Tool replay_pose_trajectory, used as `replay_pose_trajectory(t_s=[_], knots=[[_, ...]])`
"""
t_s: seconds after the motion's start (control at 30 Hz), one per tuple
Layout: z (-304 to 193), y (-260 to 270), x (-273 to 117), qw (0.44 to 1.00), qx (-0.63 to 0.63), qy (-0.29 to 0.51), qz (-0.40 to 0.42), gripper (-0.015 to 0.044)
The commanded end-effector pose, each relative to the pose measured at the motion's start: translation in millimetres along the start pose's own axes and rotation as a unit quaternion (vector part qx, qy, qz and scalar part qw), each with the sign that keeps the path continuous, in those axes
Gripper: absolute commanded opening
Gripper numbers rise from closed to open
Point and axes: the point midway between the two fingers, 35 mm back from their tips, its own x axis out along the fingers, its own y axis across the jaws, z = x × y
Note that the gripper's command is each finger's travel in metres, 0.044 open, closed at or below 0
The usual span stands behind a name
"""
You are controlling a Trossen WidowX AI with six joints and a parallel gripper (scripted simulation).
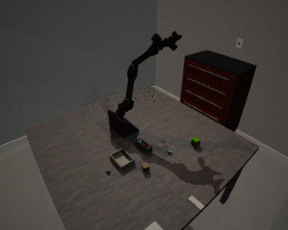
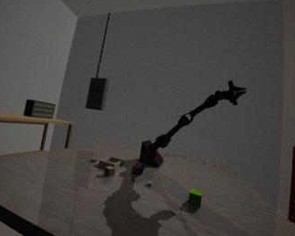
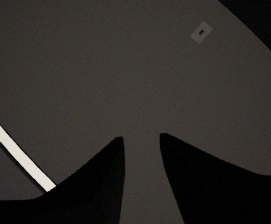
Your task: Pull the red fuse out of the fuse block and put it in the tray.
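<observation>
Black parallel-jaw gripper [image 1: 176, 38]: raised high in the air, jaws drawn close with only bare wall seen between them, grasping nothing. Small dark fuse block with coloured fuses [image 1: 144, 146]: far below the gripper on the grey wood-grain table [image 1: 70, 174]; red fuse too small to make out. Shallow grey open tray [image 1: 122, 159]: beside the block, likewise far below.

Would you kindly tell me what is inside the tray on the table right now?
The tray shows only its pale floor; no fuse lies in it. The fuse block beside it still holds coloured fuses. The tray's near inner wall is hidden from view.
</observation>
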Motion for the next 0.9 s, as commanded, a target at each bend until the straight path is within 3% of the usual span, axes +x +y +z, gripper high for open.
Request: replay_pose_trajectory(t_s=[0.0,0.3,0.5,0.87], knots=[[64,32,12,0.996,0.037,-0.071,0.029,0.0061],[121,75,10,0.985,0.068,-0.129,0.094,0.0061],[193,117,-2,0.961,0.118,-0.205,0.146,0.0061],[337,195,-73,0.862,0.238,-0.346,0.284,0.0061]])
